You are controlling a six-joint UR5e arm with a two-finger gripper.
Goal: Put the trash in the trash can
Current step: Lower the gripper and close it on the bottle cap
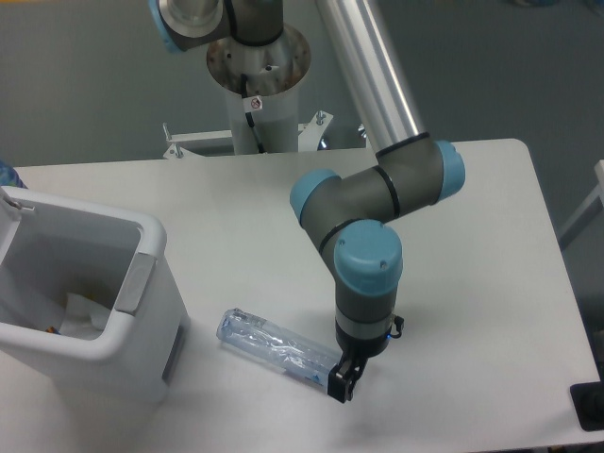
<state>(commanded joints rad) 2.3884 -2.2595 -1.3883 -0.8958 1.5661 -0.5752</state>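
Gripper (340, 385) coming down above bottle's (274, 347) right end, finger spread unreadable; trash can (142, 283) left, bare table (491, 283) right.

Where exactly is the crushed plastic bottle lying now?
The crushed bottle lies flat on the table near its front edge, just right of the white trash can, with the gripper still coming down above its right end.

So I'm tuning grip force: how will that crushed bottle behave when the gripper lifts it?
The crushed bottle looks thin, clear and empty, so probably light and likely to give under squeeze. The gripper is coming down over its right end, so the free end may sag or swing.
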